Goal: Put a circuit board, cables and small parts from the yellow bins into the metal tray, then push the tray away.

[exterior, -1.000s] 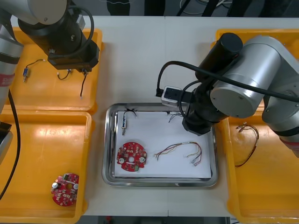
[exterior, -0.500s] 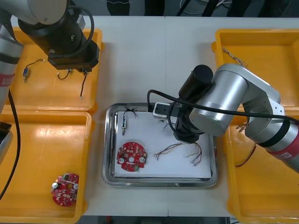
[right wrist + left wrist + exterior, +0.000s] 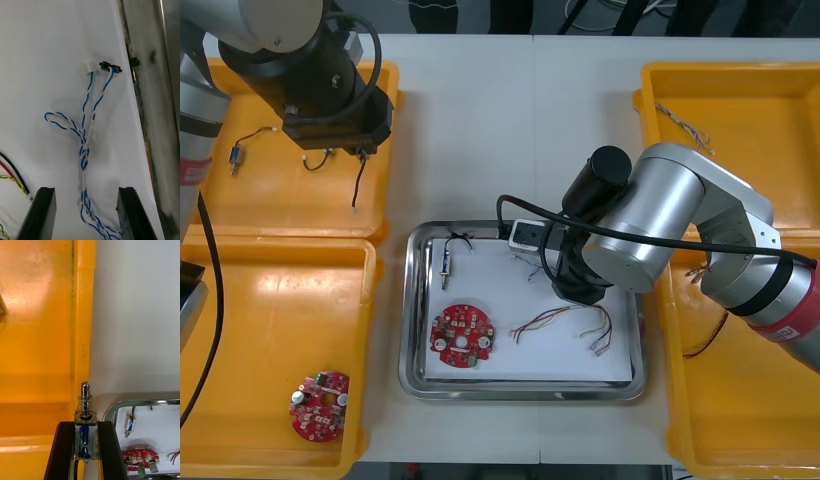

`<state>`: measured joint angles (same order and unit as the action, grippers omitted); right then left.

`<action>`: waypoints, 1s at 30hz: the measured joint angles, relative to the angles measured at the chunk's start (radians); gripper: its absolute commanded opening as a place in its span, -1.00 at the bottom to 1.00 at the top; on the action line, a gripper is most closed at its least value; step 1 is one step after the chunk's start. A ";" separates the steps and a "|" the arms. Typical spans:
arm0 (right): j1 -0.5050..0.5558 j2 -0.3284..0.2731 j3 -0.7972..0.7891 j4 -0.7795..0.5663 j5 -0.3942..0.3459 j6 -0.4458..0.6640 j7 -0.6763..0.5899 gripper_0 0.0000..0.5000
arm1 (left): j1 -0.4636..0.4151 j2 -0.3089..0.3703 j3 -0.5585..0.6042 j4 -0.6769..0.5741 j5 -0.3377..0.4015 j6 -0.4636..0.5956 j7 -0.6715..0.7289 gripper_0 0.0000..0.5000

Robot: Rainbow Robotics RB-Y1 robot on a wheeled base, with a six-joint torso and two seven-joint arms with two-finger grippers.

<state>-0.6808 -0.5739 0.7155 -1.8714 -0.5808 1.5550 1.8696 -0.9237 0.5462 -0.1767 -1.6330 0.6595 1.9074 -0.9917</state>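
Fingers [image 3: 41,213] of the right tool [image 3: 84,191] stand wide apart, gripping nothing, close over the white inside of the metal tray [image 3: 408,300]. Between them lies the twisted blue and white cable [image 3: 88,123]. It runs out ahead of the tips to two small connectors, just short of the tray's shiny wall. Just outside one finger the ends of the red and yellow cable [image 3: 11,170] show on the same white sheet. Farther off in the tray, toward the robot's left, lie a round red circuit board [image 3: 461,337] and a small metal part [image 3: 446,265].

Well apart from all that, the left tool [image 3: 85,427] hangs above the far left yellow bin [image 3: 270,200], over its inner wall beside the bare surface [image 3: 480,130]. It is closed narrowly on another small metal part, the held part [image 3: 85,405], whose spring end juts beyond the fingertips. A second circuit board [image 3: 319,392] lies in the near left bin.
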 measured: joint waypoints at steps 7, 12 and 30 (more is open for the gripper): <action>-0.001 0.000 0.000 -0.001 0.003 0.007 0.000 1.00 | 0.000 0.000 0.000 -0.001 0.001 0.000 0.000 -1.00; -0.003 0.000 -0.015 -0.023 -0.003 0.080 0.000 1.00 | 0.000 0.000 0.000 -0.002 0.005 0.000 0.000 -1.00; -0.003 0.010 -0.243 -0.305 -0.048 0.361 -0.001 1.00 | 0.000 0.000 0.000 -0.007 0.010 0.000 0.000 -1.00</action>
<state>-0.6842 -0.5637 0.4727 -2.1767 -0.6285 1.9157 1.8682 -0.9236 0.5461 -0.1767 -1.6399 0.6696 1.9076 -0.9915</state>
